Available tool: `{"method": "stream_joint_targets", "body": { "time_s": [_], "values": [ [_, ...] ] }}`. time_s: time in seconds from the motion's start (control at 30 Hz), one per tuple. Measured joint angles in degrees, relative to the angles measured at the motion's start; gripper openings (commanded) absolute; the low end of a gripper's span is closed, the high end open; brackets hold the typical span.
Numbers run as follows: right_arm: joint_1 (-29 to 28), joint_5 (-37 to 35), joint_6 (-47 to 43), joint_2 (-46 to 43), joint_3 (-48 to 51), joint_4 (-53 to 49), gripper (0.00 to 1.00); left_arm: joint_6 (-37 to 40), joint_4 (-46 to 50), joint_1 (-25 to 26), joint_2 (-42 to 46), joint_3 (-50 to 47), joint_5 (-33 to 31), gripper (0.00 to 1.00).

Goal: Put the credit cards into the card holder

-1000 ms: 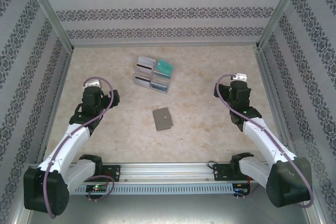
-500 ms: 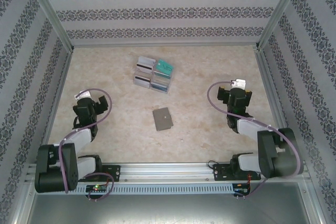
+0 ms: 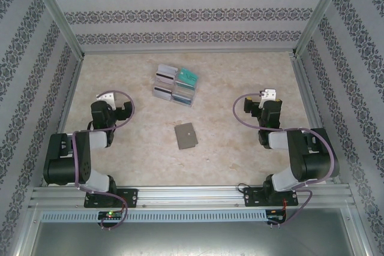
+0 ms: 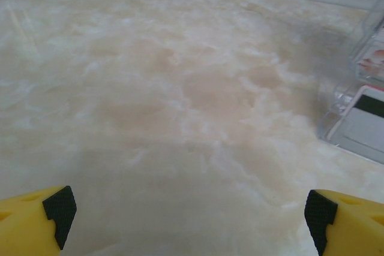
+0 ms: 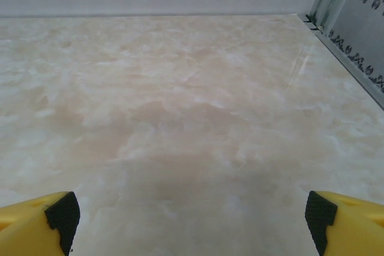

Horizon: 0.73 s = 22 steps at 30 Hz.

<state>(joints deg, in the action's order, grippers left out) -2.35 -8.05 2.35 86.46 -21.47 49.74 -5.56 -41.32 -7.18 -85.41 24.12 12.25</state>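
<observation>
Two grippers, both wide open w/ nothing held: left gripper (image 3: 108,98) and right gripper (image 3: 268,94) hover at the sides of the table (image 3: 240,76), well apart from everything. Wallet (image 3: 186,136) lies shut mid-table; cards (image 3: 187,77) sit in the clear tray (image 3: 183,102) beyond it. Probably best: open wallet first, pin it w/ one arm, then lift a card by its edge. Card count, wallet pockets: can't tell. Tray is cut off at the left wrist view's right edge.

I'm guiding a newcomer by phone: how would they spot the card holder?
On the marbled beige table, look near the middle. The card holder lies there alone, nearer the near edge than the clear tray. Unlike that see-through tray, it is a flat, opaque grey rectangle.
</observation>
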Motion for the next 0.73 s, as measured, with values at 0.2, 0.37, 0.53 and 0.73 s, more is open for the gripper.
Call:
{"method": "stream_joint_targets", "body": {
  "time_s": [0.2, 0.37, 0.53, 0.73],
  "values": [
    [0.0, 1.4, -0.02, 0.02, 0.0, 0.04, 0.98, 5.29, -5.81, 6.1, -3.5, -2.4, -0.26, 1.0],
    [0.0, 1.57, -0.02, 0.02, 0.0, 0.04, 0.98, 5.57, -5.68, 6.05, -3.91, -1.66, -3.78, 1.0],
    [0.0, 1.57, -0.02, 0.02, 0.0, 0.04, 0.98, 5.57, -5.66, 6.05, -3.91, -1.01, -6.12, 1.0],
    [0.0, 1.57, -0.02, 0.02, 0.0, 0.04, 0.98, 5.57, -5.66, 6.05, -3.91, -0.96, -6.93, 1.0]
  ]
}}
